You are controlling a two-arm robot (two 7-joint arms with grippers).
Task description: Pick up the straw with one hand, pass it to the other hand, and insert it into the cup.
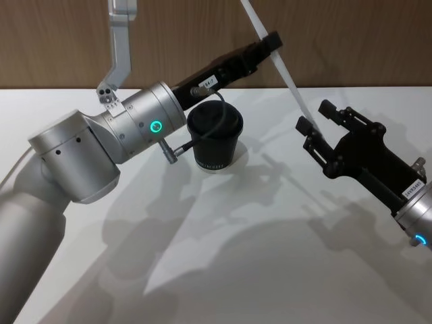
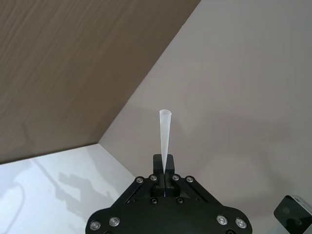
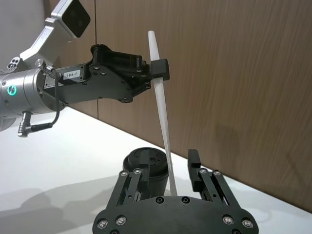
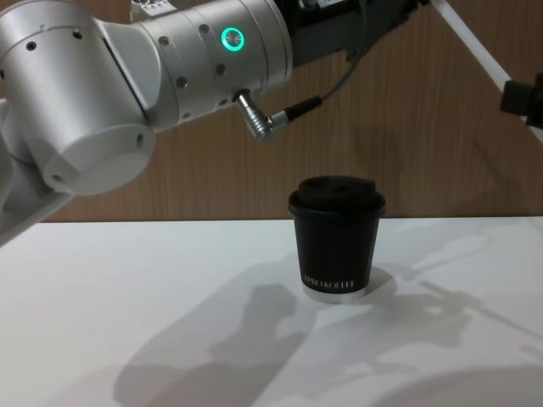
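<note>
The thin white straw (image 1: 287, 77) hangs tilted in the air above the table's far side. My left gripper (image 1: 272, 42), long and black on a silver wrist with a green ring, is shut on the straw's upper part (image 2: 165, 131). The straw's lower end (image 3: 168, 170) sits in the gap between the spread fingers of my open, all-black right gripper (image 1: 316, 116); I cannot tell whether it touches a finger. The black lidded cup (image 1: 214, 138) stands upright on the white table (image 1: 270, 270), below the left gripper and left of the right one. In the chest view the cup (image 4: 337, 242) is at centre.
A brown wood-panelled wall (image 1: 351, 40) closes off the table's far edge. The left arm's bulky silver joints (image 1: 74, 155) reach over the table's left side. A silver camera bracket (image 1: 120, 47) rises from the left wrist. Bare table lies in front of the cup.
</note>
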